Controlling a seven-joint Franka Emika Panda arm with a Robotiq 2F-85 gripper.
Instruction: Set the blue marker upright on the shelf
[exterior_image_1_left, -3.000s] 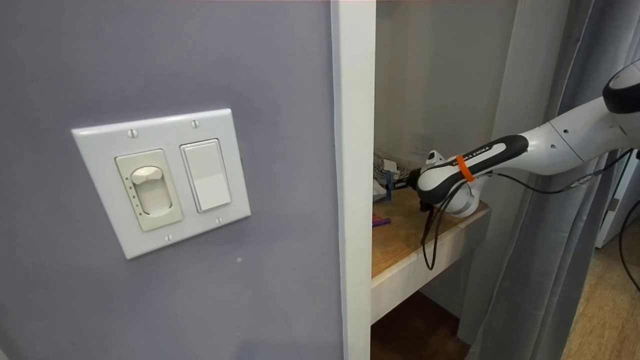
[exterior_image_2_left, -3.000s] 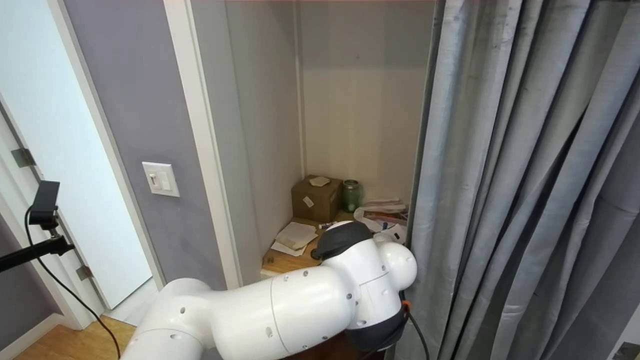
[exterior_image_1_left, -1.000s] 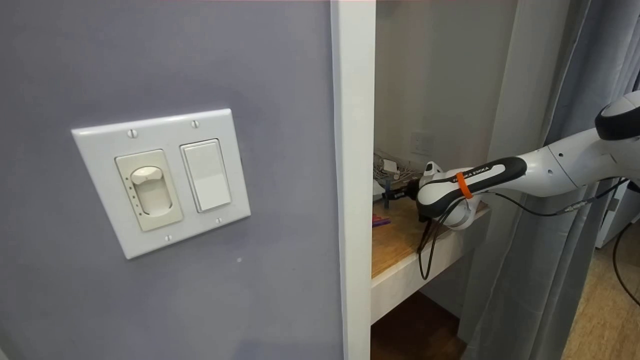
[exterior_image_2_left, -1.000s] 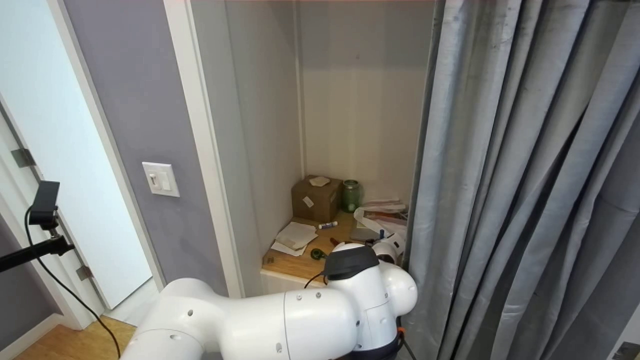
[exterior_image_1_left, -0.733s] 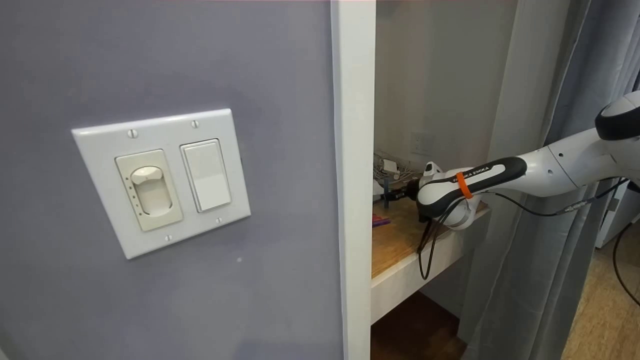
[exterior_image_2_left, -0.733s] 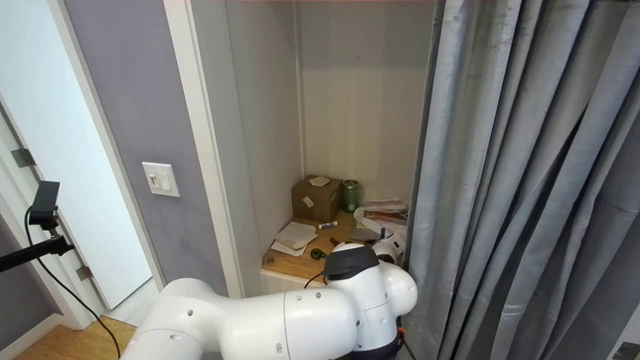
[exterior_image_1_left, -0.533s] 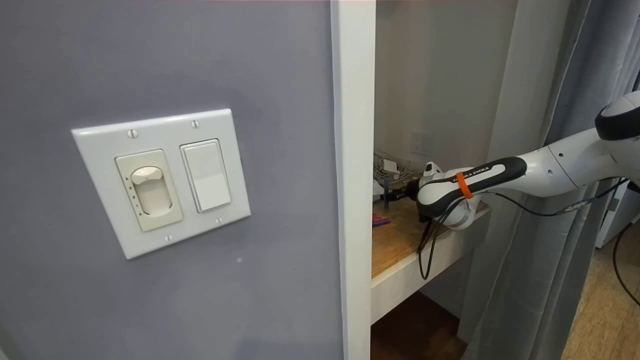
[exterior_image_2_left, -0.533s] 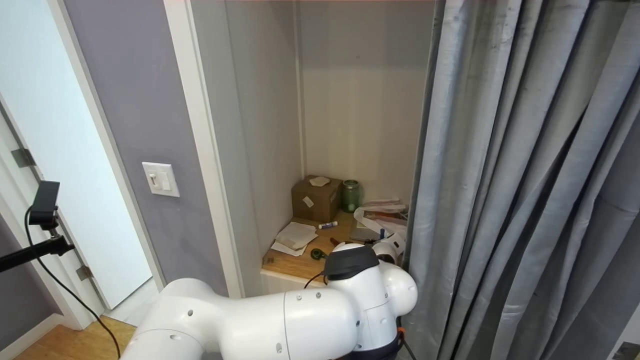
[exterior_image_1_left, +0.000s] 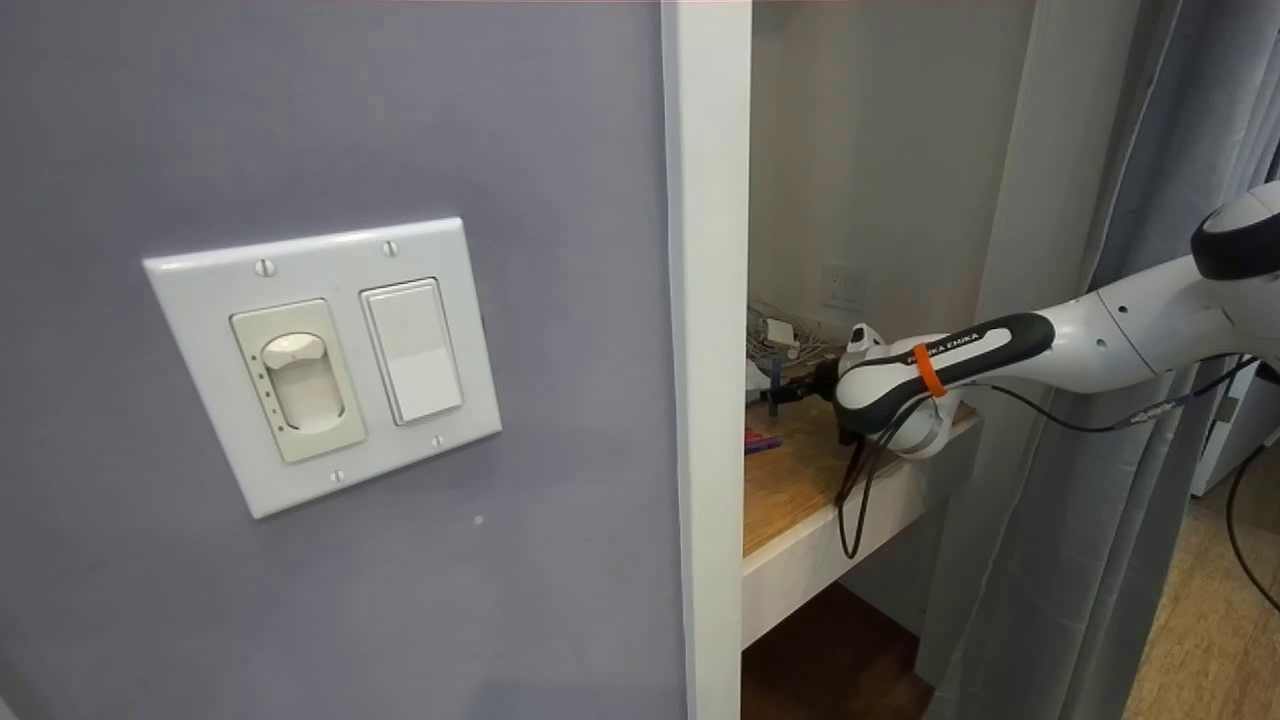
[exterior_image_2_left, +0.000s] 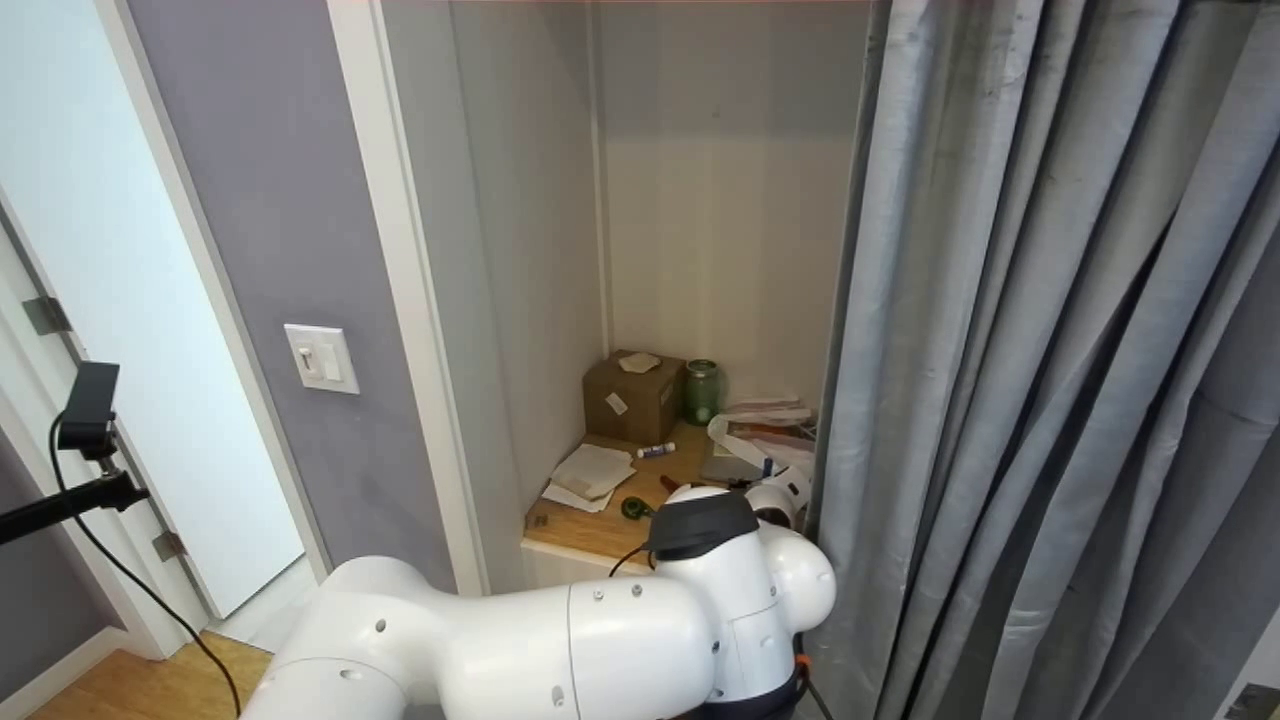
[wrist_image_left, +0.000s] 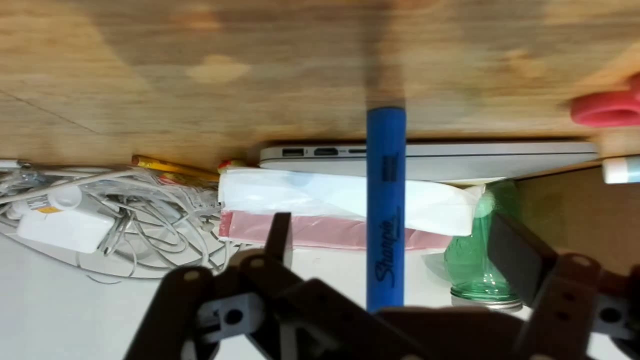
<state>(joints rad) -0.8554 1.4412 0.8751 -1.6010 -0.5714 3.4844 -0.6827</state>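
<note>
A curtain (exterior_image_2_left: 985, 350) hangs beside the tabletop (exterior_image_2_left: 590, 530). A laptop (wrist_image_left: 500, 156) lies flat on it; a box (exterior_image_2_left: 630, 408) stands at the back. The hand (wrist_image_left: 392, 232) is spread wide, with hold of nothing. Between its fingers (wrist_image_left: 517, 257), apart from both, the blue marker (wrist_image_left: 386, 200) stands on the tabletop, long axis vertical, one end down, the other pointing straight up. The word Sharpie runs along its length; which end is capped I cannot tell.

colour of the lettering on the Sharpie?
Dark, near-black lettering on the blue Sharpie marker; shows best in the wrist view.
</note>
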